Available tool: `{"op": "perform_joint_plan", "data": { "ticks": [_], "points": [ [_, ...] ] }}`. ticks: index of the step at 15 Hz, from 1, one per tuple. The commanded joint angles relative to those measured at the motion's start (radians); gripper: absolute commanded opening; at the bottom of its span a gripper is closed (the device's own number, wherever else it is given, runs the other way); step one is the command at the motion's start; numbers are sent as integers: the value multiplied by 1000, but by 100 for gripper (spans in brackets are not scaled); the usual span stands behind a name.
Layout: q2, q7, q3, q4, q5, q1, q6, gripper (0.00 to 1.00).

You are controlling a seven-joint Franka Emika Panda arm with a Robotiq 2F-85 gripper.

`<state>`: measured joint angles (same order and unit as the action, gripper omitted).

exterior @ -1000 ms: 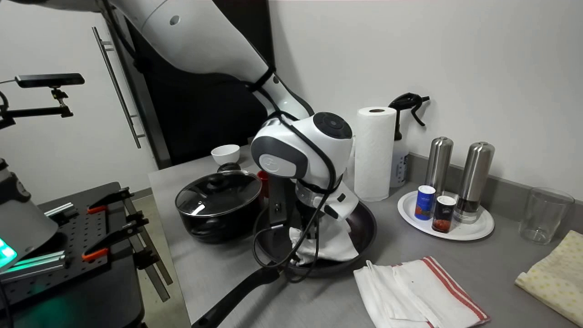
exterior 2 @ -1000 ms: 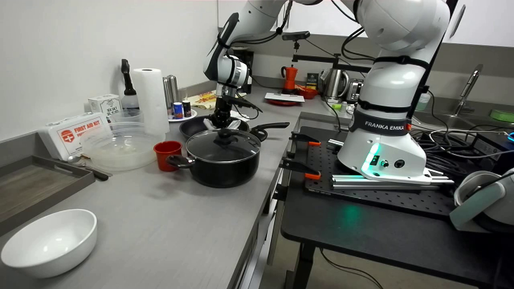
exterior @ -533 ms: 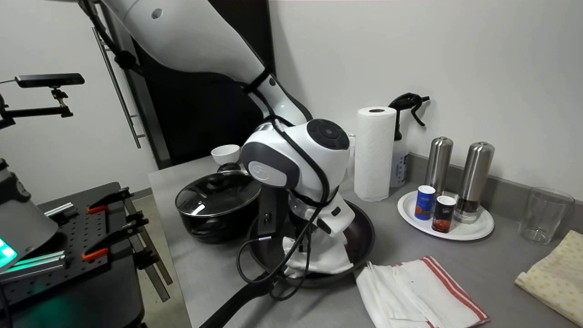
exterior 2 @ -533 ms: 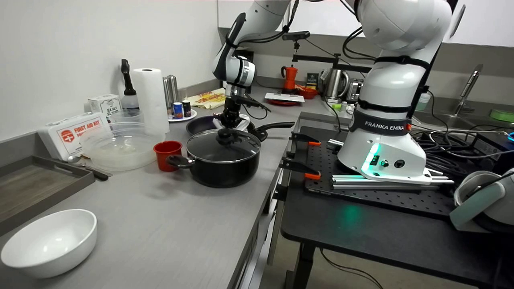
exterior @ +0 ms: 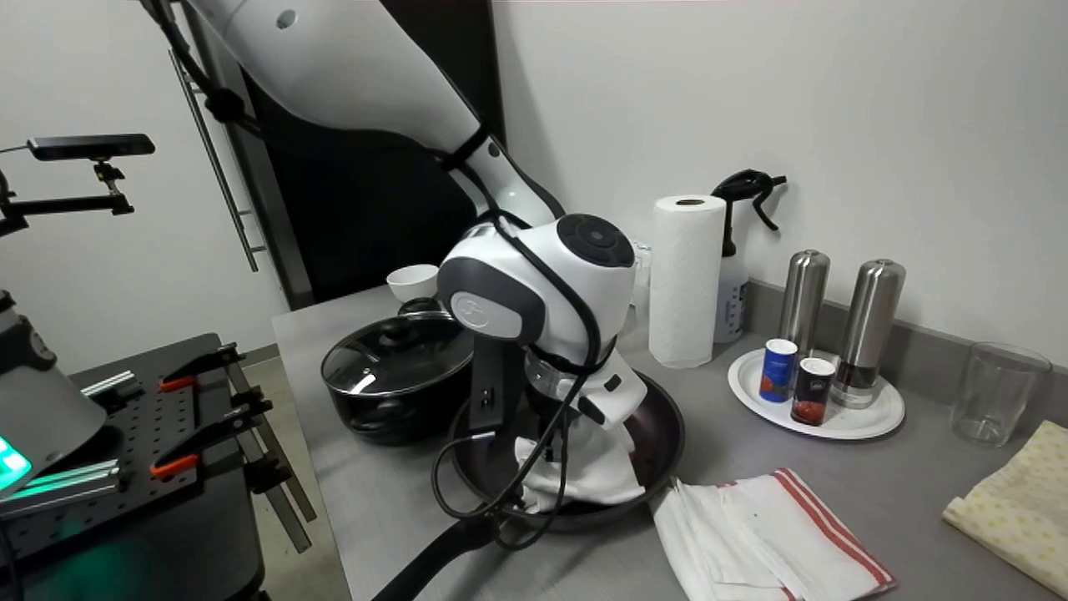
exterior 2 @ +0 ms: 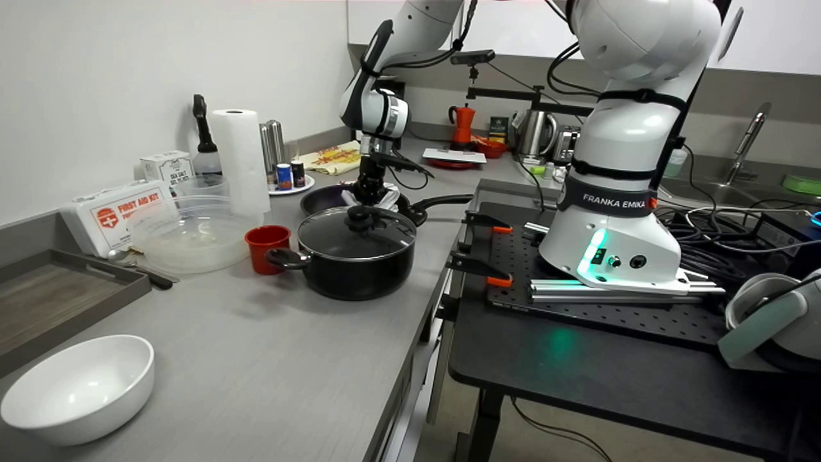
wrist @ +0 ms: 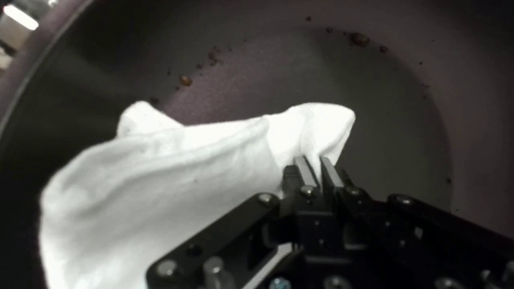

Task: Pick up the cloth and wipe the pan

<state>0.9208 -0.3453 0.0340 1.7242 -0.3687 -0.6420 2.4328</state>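
A white cloth lies bunched in the dark frying pan. My gripper is shut on a pinched fold of the cloth, with the fabric running between the fingertips. In the wrist view the cloth spreads left of the fingers over the pan floor. Brown crumbs lie along the edge of the floor. In an exterior view the gripper points down into the pan, partly hidden behind the pot. The pan handle points toward the counter's front edge.
A lidded black pot stands close beside the pan, with a red cup near it. A folded white towel with red stripes lies at the pan's other side. Paper towels and a plate of shakers stand behind.
My gripper, still holding the cloth, has shifted toward the robot base side of the counter. The pan and its handle have slid slightly the same way. Movement in the last half second is small.
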Motion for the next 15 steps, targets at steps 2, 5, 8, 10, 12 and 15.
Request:
{"op": "perform_joint_plan", "data": {
  "ticks": [2, 5, 8, 10, 12, 15],
  "points": [
    [17, -6, 0, 34, 59, 98, 101, 2],
    [1, -9, 3, 55, 87, 154, 150, 2],
    [-9, -10, 11, 77, 105, 194, 201, 2],
    [-15, -10, 16, 92, 118, 211, 229, 2],
    [-25, -18, 28, 114, 129, 219, 254, 2],
    [-18, -18, 37, 124, 137, 216, 275, 2]
  ]
}}
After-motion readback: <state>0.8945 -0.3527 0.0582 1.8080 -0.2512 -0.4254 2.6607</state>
